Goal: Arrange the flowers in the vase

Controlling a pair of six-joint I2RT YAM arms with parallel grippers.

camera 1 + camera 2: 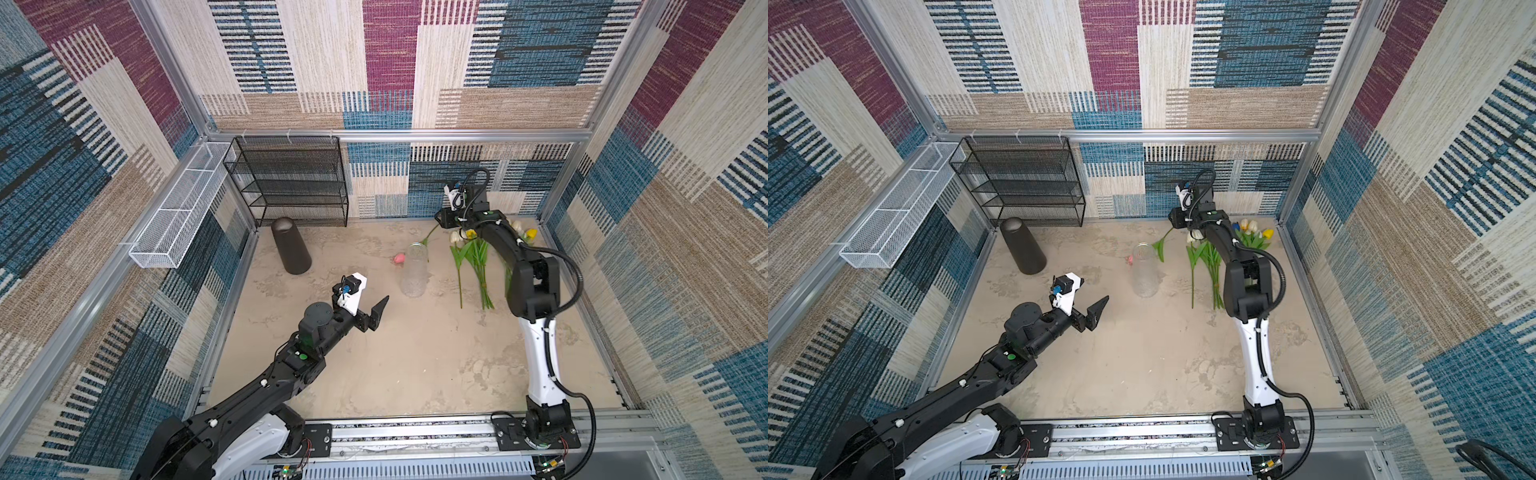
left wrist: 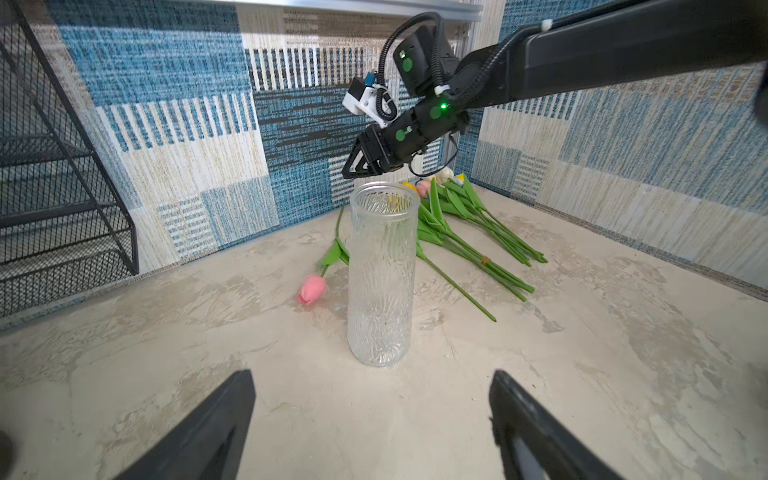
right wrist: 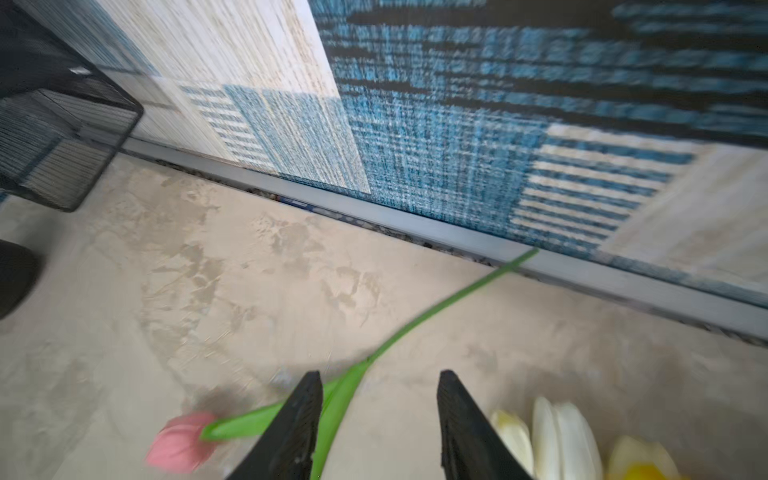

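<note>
While the pink tulip (image 2: 311, 289) lies beside the vase (image 2: 382, 270), left tool (image 2: 372, 376) and right tool (image 3: 380, 376) gape empty.

Vase (image 2: 381, 282): clear glass, glossy, wavy ribbed relief over whole wall.
Table (image 2: 582, 374): beige, mottled, matt; looks like plaster or stone.
Walls (image 1: 415, 62): coarse woven cloth, matt, patchwork.
Shelf (image 1: 291, 183): black metal mesh, matt.
Basket (image 1: 174, 224): white coated wire mesh.
Cylinder (image 1: 291, 247): dark, matt; material unclear.
Frame rail (image 1: 415, 135): bare aluminium, satin.
Flowers (image 2: 469, 237): stems and leaves smooth green plastic, slight sheen; pink head (image 2: 311, 289) soft, matt.
Fingers (image 3: 461, 415) of right gripper (image 3: 380, 374): black matt plastic, fine-ribbed faces.
Arm casing (image 1: 538, 357): white plastic, glossy.
</note>
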